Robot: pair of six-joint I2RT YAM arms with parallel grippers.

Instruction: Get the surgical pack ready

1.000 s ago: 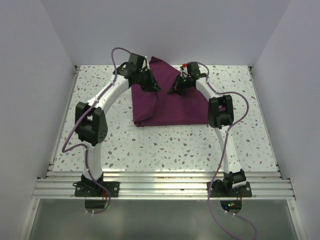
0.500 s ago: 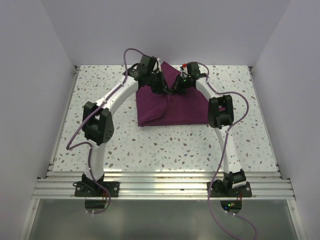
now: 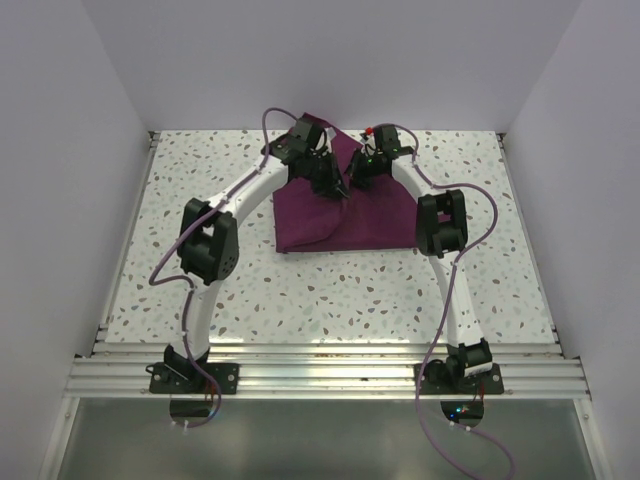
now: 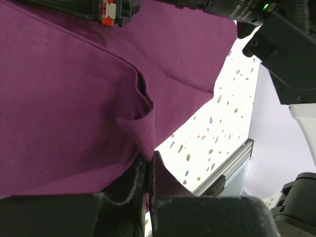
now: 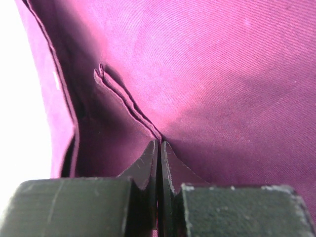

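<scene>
Two pinch points: left gripper (image 4: 147, 160) and right gripper (image 5: 159, 143), jaws pressed together, each pinching fold of maroon cloth (image 3: 372, 222), bundled at far middle of desk (image 3: 250, 290). Step, likely: folding flap. Next, you release pinched folds.

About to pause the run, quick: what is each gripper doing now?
Left gripper: closed, pinching a fold of the maroon cloth.
Right gripper: closed, pinching another fold of it.

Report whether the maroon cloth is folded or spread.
Folded: the maroon cloth lies as a layered rectangle, stacked edges showing, with the left pincer and right pincer each shut on a pinched ridge.
</scene>
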